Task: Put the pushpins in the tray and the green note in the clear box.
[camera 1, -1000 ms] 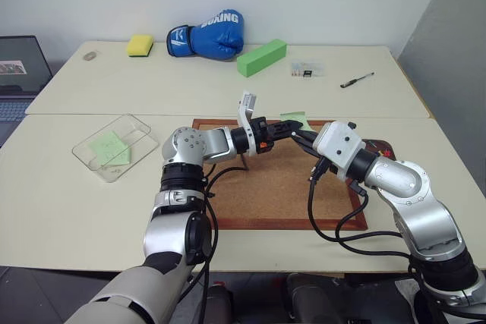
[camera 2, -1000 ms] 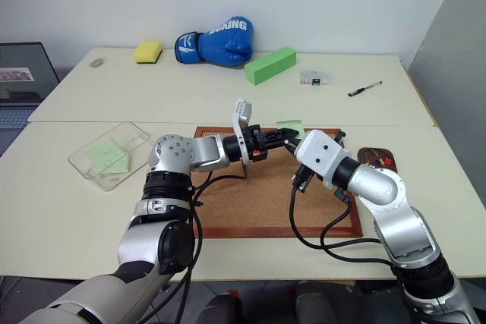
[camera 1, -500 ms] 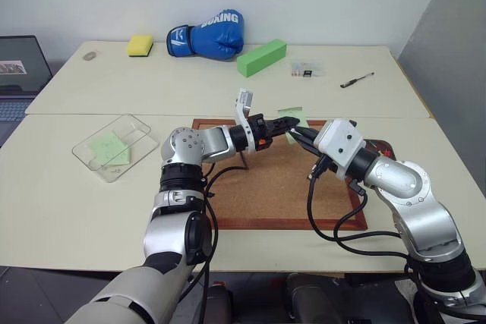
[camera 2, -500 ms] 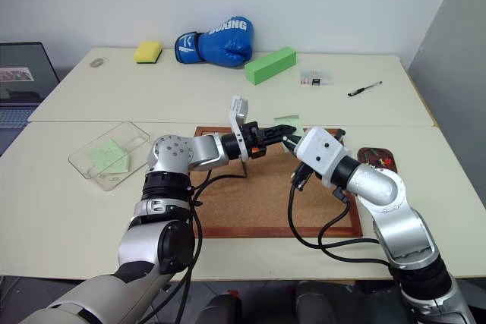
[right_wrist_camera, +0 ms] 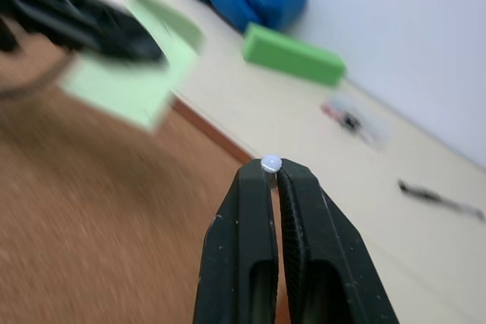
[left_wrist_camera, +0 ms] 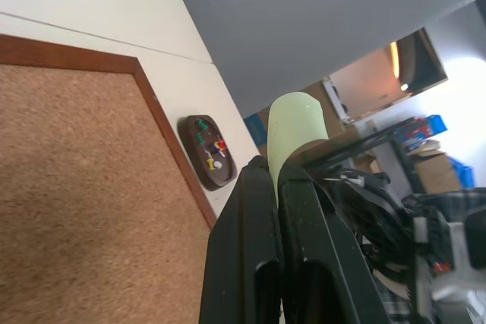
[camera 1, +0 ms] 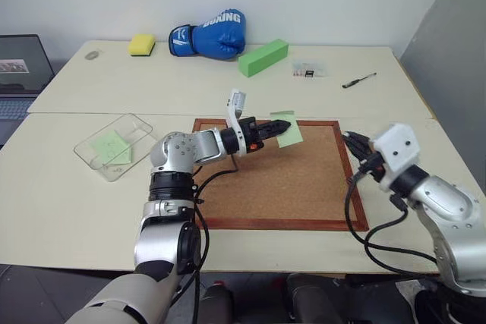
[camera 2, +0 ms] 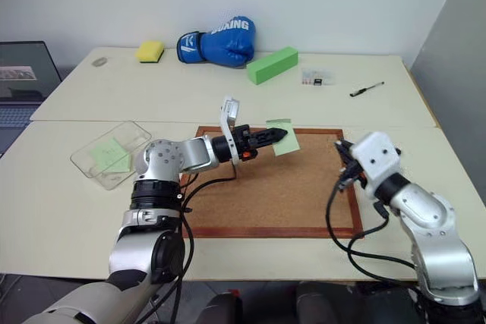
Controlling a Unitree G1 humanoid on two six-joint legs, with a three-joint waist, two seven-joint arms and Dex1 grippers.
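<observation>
My left gripper (camera 1: 284,124) is shut on the green note (camera 1: 291,131) and holds it in the air over the back edge of the corkboard. The left wrist view has the note (left_wrist_camera: 295,123) sticking up between the fingers. My right gripper (camera 1: 348,137) hangs off the board's right side, apart from the note, shut on a pale-headed pushpin (right_wrist_camera: 270,163). The tray (left_wrist_camera: 188,128) lies just right of the board with several pushpins (left_wrist_camera: 215,153) in it. The clear box (camera 1: 144,125) sits far left with a pale green sheet (camera 1: 111,147) inside.
The wood-framed corkboard (camera 1: 281,187) lies in front of me. Along the back of the table are a yellow sponge (camera 1: 140,44), a blue boxing glove (camera 1: 209,34), a long green block (camera 1: 263,57), a tiny clear case (camera 1: 307,70) and a pen (camera 1: 358,80). A laptop (camera 1: 19,73) stands at the left edge.
My right gripper has drawn away from the note and swung to the right of the board, carrying the pushpin. The left gripper still holds the note, its wrist rolled a little.
</observation>
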